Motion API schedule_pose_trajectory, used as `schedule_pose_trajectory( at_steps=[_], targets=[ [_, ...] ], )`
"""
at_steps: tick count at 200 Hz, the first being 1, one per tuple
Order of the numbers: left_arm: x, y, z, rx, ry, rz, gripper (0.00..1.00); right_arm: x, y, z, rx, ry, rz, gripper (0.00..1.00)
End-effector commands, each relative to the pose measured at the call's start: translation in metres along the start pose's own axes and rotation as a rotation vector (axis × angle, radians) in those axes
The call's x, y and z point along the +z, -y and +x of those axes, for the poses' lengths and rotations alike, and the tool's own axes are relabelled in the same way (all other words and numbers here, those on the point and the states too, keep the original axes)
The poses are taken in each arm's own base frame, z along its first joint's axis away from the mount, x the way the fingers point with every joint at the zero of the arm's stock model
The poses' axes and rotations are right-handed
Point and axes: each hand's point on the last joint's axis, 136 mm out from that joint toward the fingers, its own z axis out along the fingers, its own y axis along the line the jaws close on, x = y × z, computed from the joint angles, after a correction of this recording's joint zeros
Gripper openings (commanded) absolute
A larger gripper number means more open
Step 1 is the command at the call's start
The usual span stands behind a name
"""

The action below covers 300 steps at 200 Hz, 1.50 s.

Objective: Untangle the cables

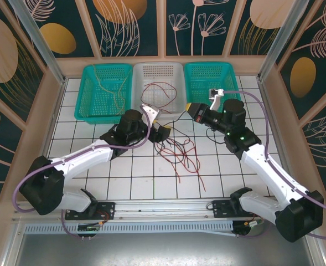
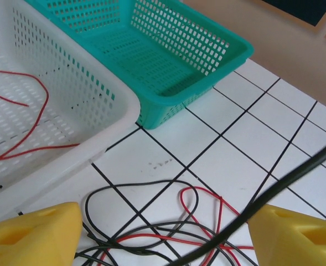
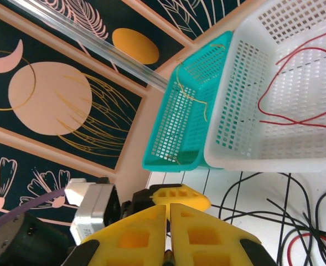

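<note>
A tangle of thin black and red cables [image 1: 179,152] lies on the white tiled table in front of the baskets. My left gripper [image 1: 161,133] hangs well above the tangle's back end. Its yellow fingers [image 2: 41,235] stand wide open with loops of the cables [image 2: 151,224] on the table between them, nothing gripped. A raised black cable [image 2: 295,177] crosses close in front of that camera. My right gripper [image 3: 168,208] is shut, with a dark cable end pinched at the seam. It hovers by the white basket's front right corner [image 1: 190,109].
The white basket [image 1: 158,105] holds a red cable [image 1: 160,91]. A yellow cable [image 1: 110,88] is in the left teal basket [image 1: 88,113]. Another teal basket [image 1: 207,69] stands at the back right. Patterned walls close in the table's sides and back.
</note>
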Motion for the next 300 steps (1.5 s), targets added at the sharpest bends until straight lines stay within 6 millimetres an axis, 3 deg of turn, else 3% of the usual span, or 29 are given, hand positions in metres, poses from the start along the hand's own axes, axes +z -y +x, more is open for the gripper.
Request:
schedule_pose_trajectory(
  at_steps=[1, 41, 82, 89, 111, 118, 124, 161, 166, 175, 190, 205, 231, 281, 300],
  targets=[
    [-0.002, -0.001, -0.012, -0.044, 0.06, -0.01, 0.78, -0.005, -0.015, -0.004, -0.025, 0.003, -0.027, 0.0],
    [-0.015, 0.011, -0.01, -0.135, 0.118, 0.067, 0.78, -0.007, -0.03, -0.008, -0.024, 0.007, -0.089, 0.0],
    [-0.001, 0.019, -0.018, -0.099, 0.081, 0.111, 0.68, -0.014, -0.063, -0.019, -0.062, 0.013, -0.177, 0.0],
    [0.002, 0.022, -0.024, -0.087, 0.081, 0.122, 0.59, -0.017, -0.069, -0.021, -0.068, 0.018, -0.185, 0.0],
    [0.007, 0.027, -0.049, -0.09, 0.088, 0.133, 0.17, -0.022, -0.076, -0.029, -0.086, 0.041, -0.172, 0.0],
    [0.005, 0.03, -0.07, -0.093, 0.116, 0.136, 0.07, -0.024, -0.076, -0.031, -0.09, 0.052, -0.159, 0.0],
    [0.003, 0.031, -0.083, -0.102, 0.133, 0.134, 0.0, -0.026, -0.075, -0.033, -0.093, 0.064, -0.145, 0.06],
    [-0.026, 0.046, -0.156, -0.171, 0.283, 0.167, 0.0, -0.036, -0.066, -0.039, -0.105, 0.12, -0.076, 0.46],
    [-0.03, 0.045, -0.165, -0.183, 0.299, 0.156, 0.0, -0.036, -0.062, -0.039, -0.109, 0.125, -0.058, 0.6],
    [-0.039, 0.043, -0.185, -0.208, 0.333, 0.123, 0.0, -0.038, -0.056, -0.04, -0.116, 0.141, -0.024, 0.69],
    [-0.052, 0.041, -0.214, -0.262, 0.369, 0.087, 0.0, -0.042, -0.057, -0.036, -0.145, 0.145, -0.032, 0.72],
    [-0.066, 0.051, -0.239, -0.285, 0.401, 0.126, 0.0, -0.042, -0.068, -0.027, -0.183, 0.133, -0.066, 0.75],
    [-0.081, 0.065, -0.265, -0.333, 0.44, 0.201, 0.0, -0.029, -0.08, -0.016, -0.247, 0.106, -0.067, 0.77],
    [-0.083, 0.071, -0.272, -0.387, 0.439, 0.243, 0.0, 0.002, -0.086, -0.021, -0.307, 0.088, -0.026, 0.74],
    [-0.083, 0.073, -0.271, -0.401, 0.433, 0.259, 0.0, 0.013, -0.079, -0.025, -0.316, 0.092, 0.012, 0.72]
  ],
)
